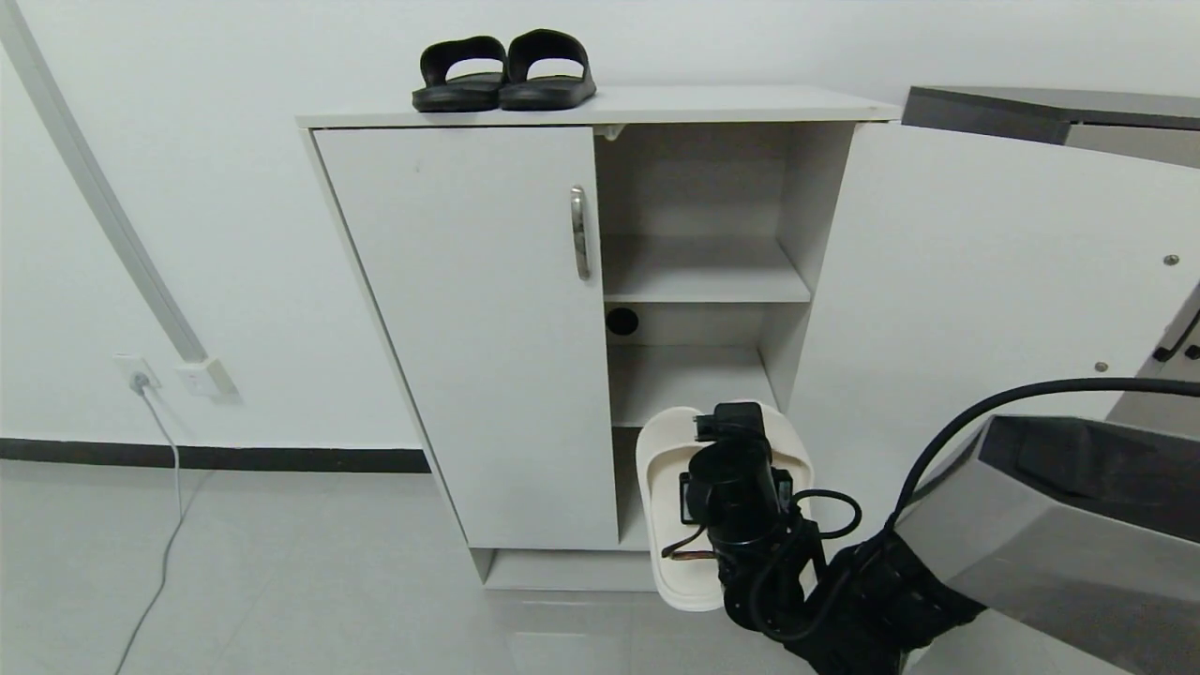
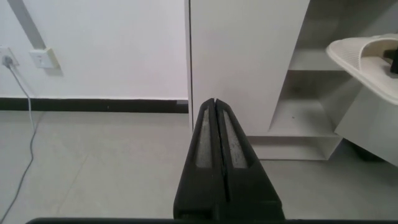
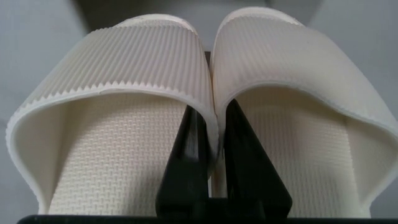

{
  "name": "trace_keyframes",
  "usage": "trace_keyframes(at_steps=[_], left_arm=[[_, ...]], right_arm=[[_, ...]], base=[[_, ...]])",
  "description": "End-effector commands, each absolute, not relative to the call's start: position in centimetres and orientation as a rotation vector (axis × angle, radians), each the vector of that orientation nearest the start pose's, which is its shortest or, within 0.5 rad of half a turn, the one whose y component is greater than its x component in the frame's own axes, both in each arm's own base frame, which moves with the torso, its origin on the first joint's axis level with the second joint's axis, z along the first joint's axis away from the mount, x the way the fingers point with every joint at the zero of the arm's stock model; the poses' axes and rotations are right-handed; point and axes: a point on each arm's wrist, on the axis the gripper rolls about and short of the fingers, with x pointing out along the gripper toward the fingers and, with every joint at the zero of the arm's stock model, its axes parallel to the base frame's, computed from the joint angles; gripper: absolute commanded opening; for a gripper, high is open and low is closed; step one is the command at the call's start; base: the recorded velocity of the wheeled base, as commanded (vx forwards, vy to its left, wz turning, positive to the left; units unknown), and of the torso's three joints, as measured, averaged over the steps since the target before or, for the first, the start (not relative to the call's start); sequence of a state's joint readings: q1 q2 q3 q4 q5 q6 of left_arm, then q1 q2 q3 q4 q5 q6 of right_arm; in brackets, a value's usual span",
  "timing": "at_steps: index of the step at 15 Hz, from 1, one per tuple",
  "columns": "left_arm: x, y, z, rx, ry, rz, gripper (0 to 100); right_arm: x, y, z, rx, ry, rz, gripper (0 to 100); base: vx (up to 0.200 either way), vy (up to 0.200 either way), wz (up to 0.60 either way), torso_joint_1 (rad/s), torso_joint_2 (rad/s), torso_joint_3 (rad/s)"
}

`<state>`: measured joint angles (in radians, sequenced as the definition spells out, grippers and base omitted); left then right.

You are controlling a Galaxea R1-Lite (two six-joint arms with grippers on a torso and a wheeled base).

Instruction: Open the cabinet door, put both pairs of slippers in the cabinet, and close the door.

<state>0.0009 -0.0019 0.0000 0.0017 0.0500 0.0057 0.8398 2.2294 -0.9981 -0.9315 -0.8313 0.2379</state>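
A pair of black slippers (image 1: 504,73) sits on top of the white cabinet (image 1: 581,108). The cabinet's right door (image 1: 984,281) stands open, its left door (image 1: 478,328) is closed. My right gripper (image 1: 727,441) is shut on the inner straps of a pair of cream slippers (image 1: 661,487) and holds them side by side in front of the open lower compartment (image 1: 689,380). The right wrist view has the fingers (image 3: 186,155) pinching the two adjoining straps of the cream slippers (image 3: 112,112). My left gripper (image 2: 214,109) is shut and empty, low over the floor in front of the cabinet's left door.
Two empty shelves (image 1: 703,272) sit inside the open right half. A wall socket (image 1: 138,373) with a grey cable (image 1: 164,525) running down to the floor is at the left. A grey appliance (image 1: 1050,112) stands behind the open door.
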Motion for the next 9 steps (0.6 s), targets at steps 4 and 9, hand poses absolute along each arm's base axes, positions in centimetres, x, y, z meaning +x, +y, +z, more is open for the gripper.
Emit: trace_keyframes(at_steps=[4,9], left_arm=[[-2.3,0.1,7.5,0.003,0.002,0.051,0],[-2.3,0.1,7.5,0.003,0.003,0.048,0]], right_arm=[[30.1,29.2,4.2,-0.004,0.226,-0.014,0],[30.4,29.3,3.4,-0.014,0.236,-0.018,0]], base=[[0.0,0.0,0.0,0.0,0.0,0.0],[0.0,0.0,0.0,0.0,0.0,0.0]])
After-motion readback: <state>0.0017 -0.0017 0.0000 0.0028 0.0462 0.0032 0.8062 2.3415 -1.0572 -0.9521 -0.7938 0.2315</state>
